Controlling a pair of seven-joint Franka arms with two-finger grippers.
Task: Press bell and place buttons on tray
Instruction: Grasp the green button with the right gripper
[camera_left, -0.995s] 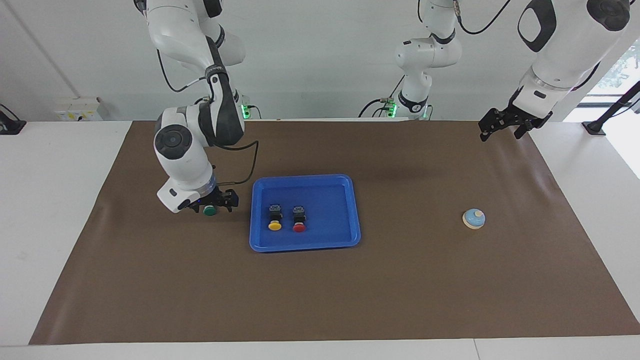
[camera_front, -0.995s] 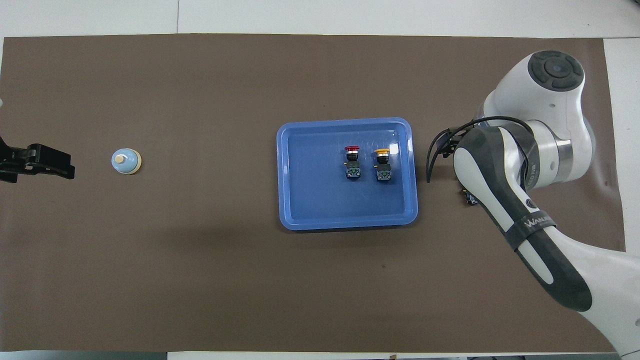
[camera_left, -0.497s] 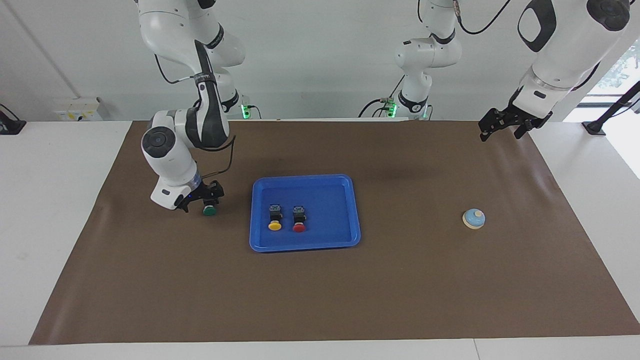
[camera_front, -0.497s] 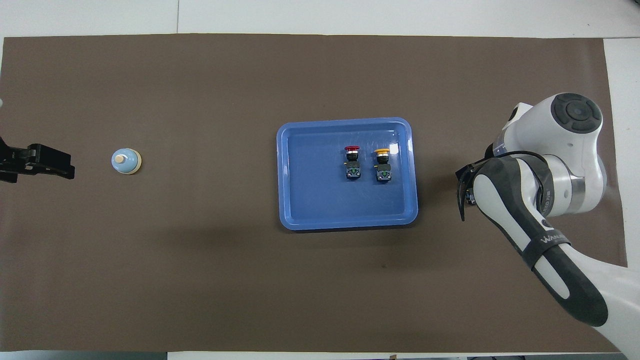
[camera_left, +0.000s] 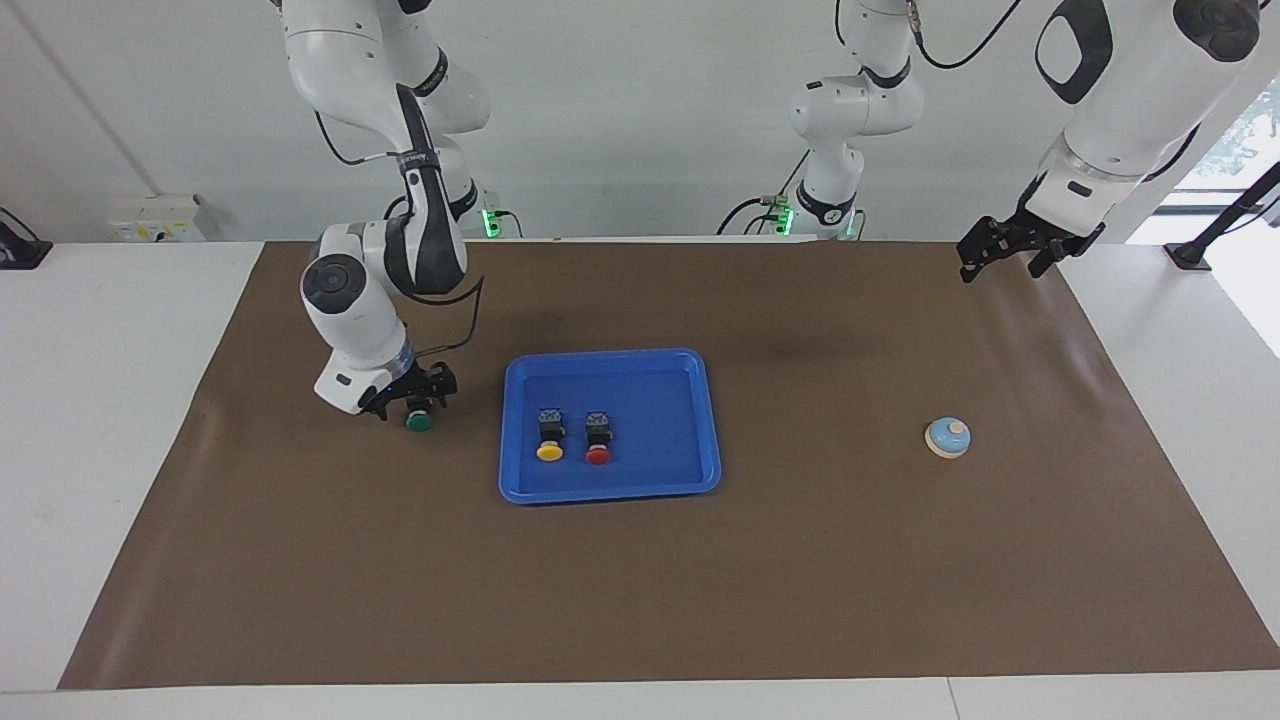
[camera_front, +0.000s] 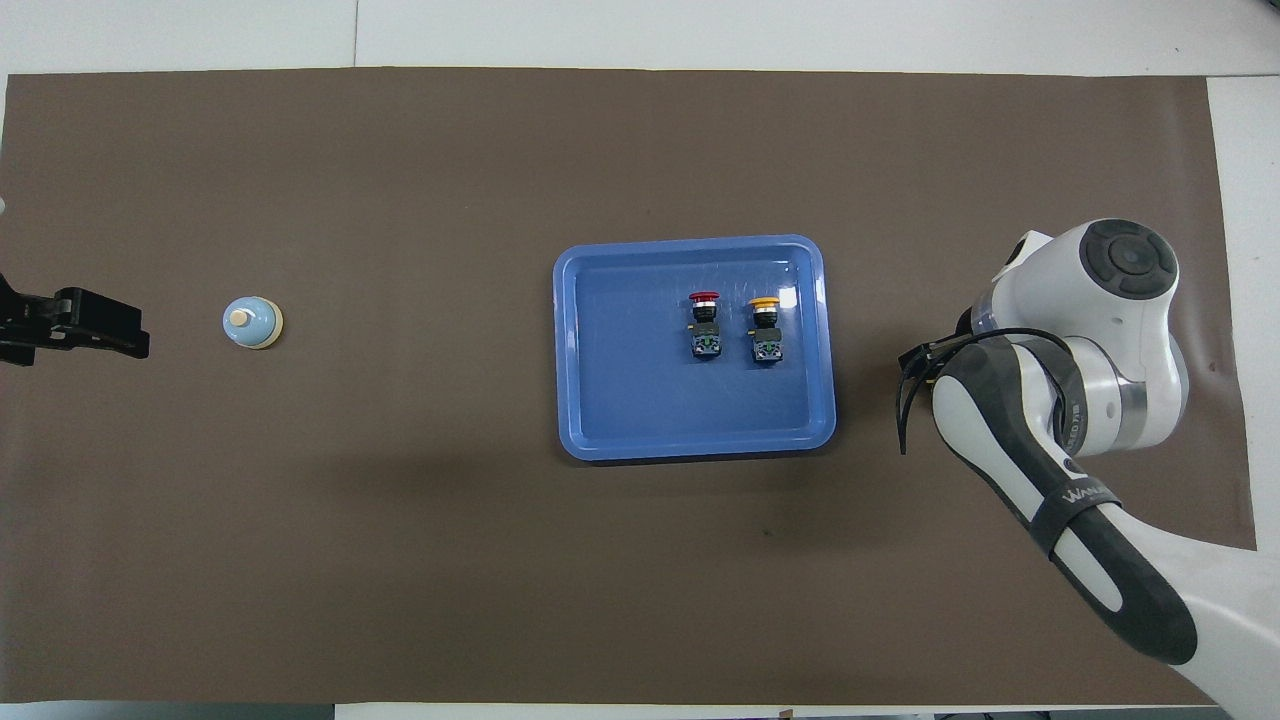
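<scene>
Right claw (camera_left: 418, 392), spread, straddles the green button (camera_left: 419, 421) beside the tray (camera_left: 706, 420); left claw (camera_left: 1010, 248), spread, waits.

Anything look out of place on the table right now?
Only the green button: it lies on the mat beside the tray, at the right gripper, while the yellow button and red button lie in the tray.

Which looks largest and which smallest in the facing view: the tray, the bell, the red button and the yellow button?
1. Tray, by far the largest.
2. Bell, somewhat wider than a button cap.
3. Red button and yellow button: these look the same size, so I do not rank them.
</scene>
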